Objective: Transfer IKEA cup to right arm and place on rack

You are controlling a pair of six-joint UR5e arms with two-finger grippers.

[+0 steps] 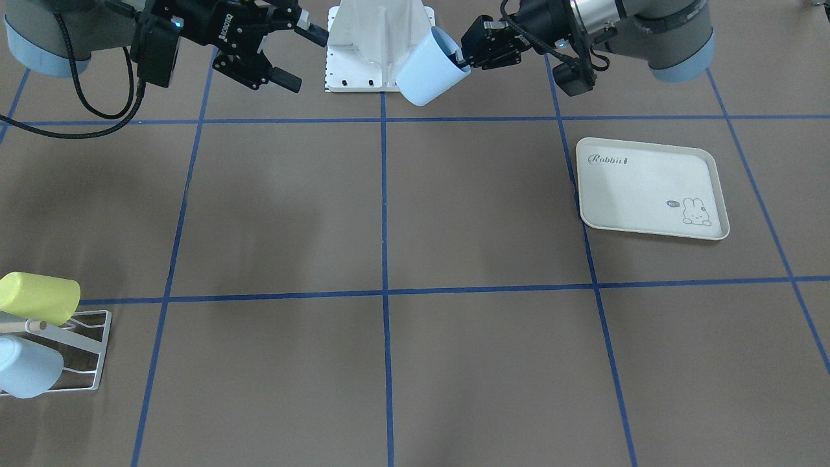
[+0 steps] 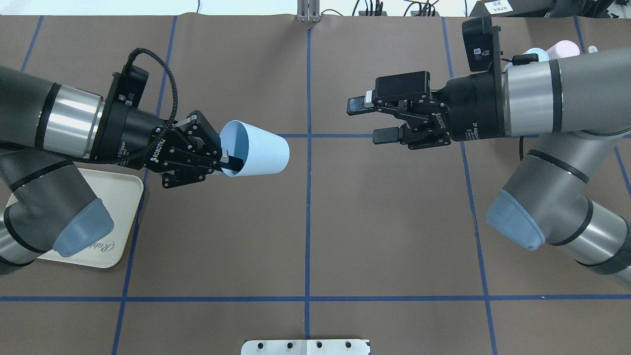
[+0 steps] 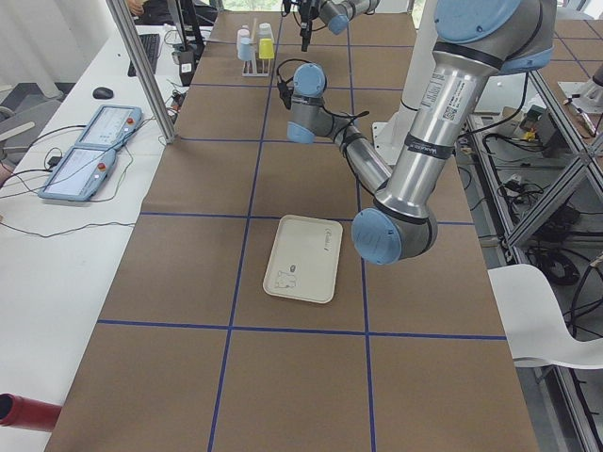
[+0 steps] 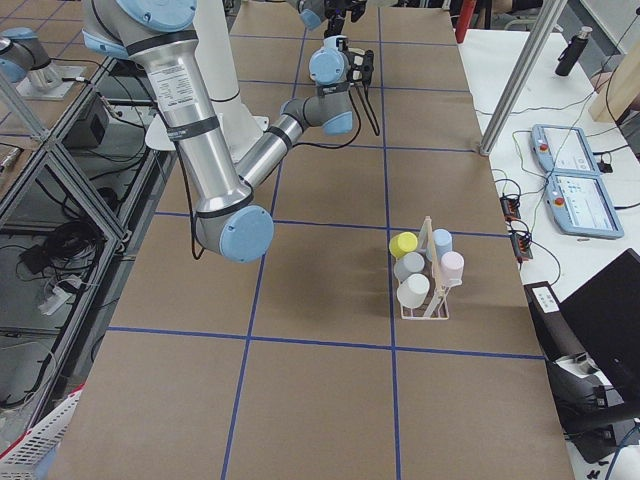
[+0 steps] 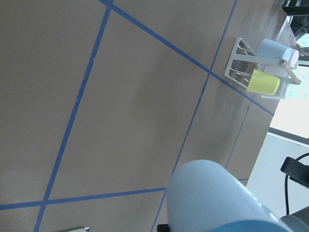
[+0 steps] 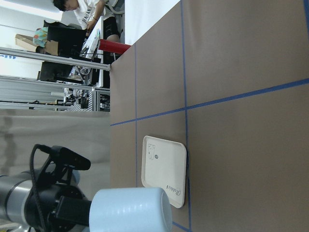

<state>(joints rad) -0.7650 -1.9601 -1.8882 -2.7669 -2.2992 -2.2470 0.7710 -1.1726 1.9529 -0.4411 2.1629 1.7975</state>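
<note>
Overhead view: left gripper point(image 2: 224, 161) pinches the blue cup point(image 2: 259, 155) by its rim, midair. Right gripper point(image 2: 368, 120) faces it, apart, fingers spread. Handover time: right should probably reach in and grab the cup's bottom.

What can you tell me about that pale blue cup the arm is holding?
The cup is plain pale blue, tapered, handleless, plastic-looking. It lies sideways in the air, pinched at its rim by the left gripper, one finger inside. Its base points toward the open right gripper, which stands clear.
</note>
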